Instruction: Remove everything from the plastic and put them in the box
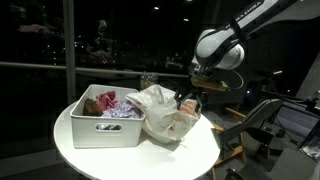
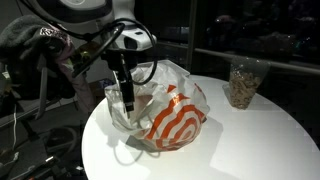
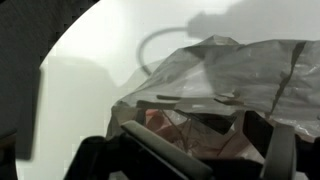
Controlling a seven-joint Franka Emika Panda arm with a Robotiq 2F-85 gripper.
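Several cloths lie in the white bin; just beside it, the gripper hangs over the plastic bag, jaws spread apart.

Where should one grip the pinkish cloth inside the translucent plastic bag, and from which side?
Grip the pinkish cloth at its exposed upper fold, coming from above through the mouth of the translucent plastic bag. The mouth gapes upward under the open gripper, while the wrinkled walls cover the cloth's sides, so a side approach may catch plastic.
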